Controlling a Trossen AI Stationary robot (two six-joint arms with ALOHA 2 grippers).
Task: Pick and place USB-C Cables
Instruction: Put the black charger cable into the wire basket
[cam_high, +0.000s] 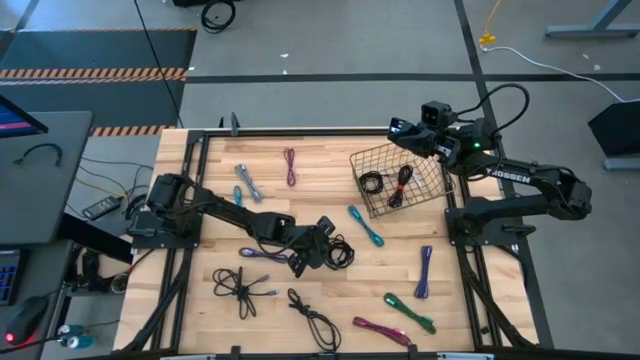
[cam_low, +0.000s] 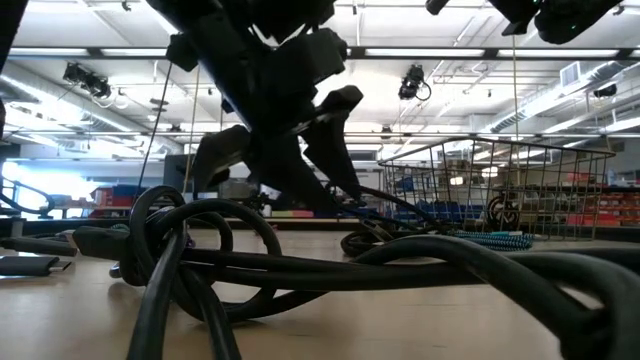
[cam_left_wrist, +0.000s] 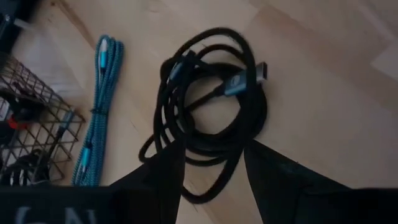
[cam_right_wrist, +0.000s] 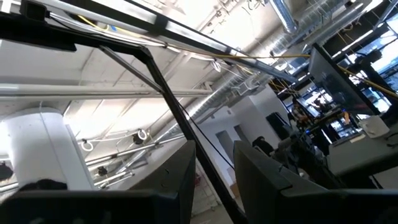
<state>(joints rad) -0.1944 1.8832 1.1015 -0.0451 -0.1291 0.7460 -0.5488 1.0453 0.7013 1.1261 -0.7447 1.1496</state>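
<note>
"TROSSEN" is partly legible on the right arm (cam_high: 520, 176). The left gripper (cam_left_wrist: 211, 180) sits low at mid-table, fingers (cam_left_wrist: 163, 177) parted, straddling the edge of a black coil (cam_left_wrist: 211, 112) — not clamped. Teal cable (cam_left_wrist: 99, 106) lies beside the basket (cam_high: 398, 180); other cables (cam_high: 240, 285) scatter toward the near edge. The right gripper (cam_right_wrist: 214, 180) hangs above the basket's far rim, jaws narrowly parted, empty.

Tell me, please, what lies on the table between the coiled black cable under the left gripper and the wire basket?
A teal braided cable lies between the black coil and the wire basket, seen in the high view and the left wrist view.
</note>
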